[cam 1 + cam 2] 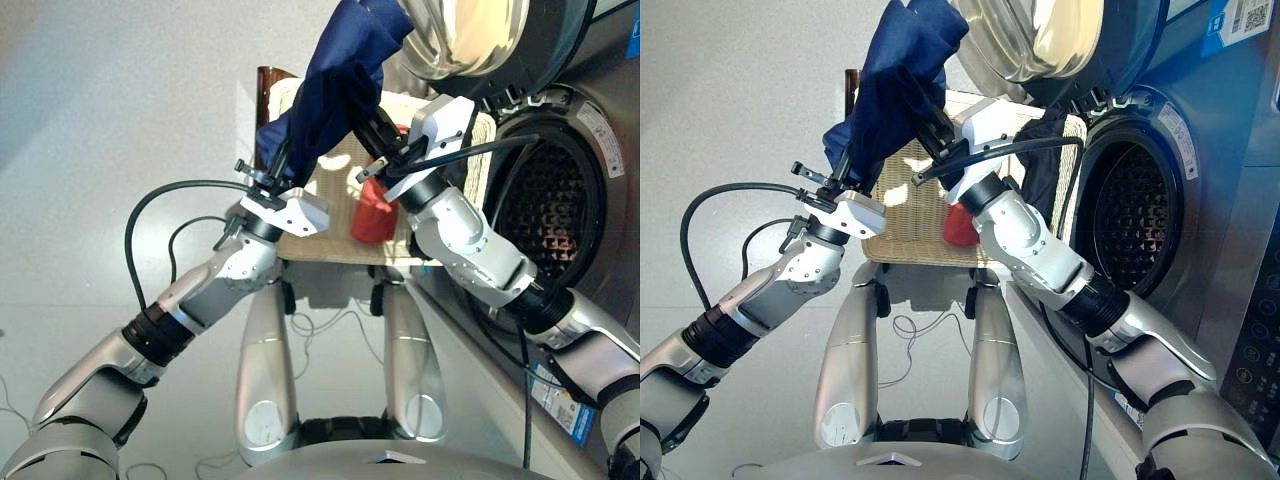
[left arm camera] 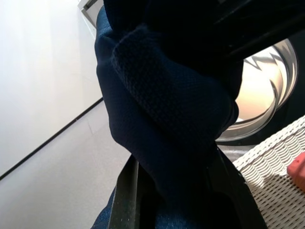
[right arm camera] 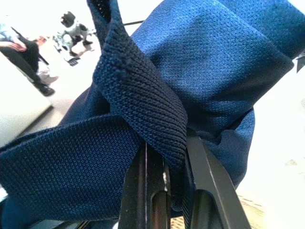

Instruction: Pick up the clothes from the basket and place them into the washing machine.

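Observation:
Both grippers hold the navy blue cloth up above the basket, a cream woven tray. My left gripper is shut on the cloth's lower left end. My right gripper is shut on a knitted band of it, which wraps around the black fingers. The coral-red cloth lies in the basket under my right wrist. A dark cloth shows at the basket's right edge, mostly hidden by my right arm. The washing machine's studded drum stands open on the right.
The round glass door is swung open above the basket's far right corner, close to the raised cloth. Black cables loop off both wrists. A brown piece shows at the basket's far left corner. A person sits far off.

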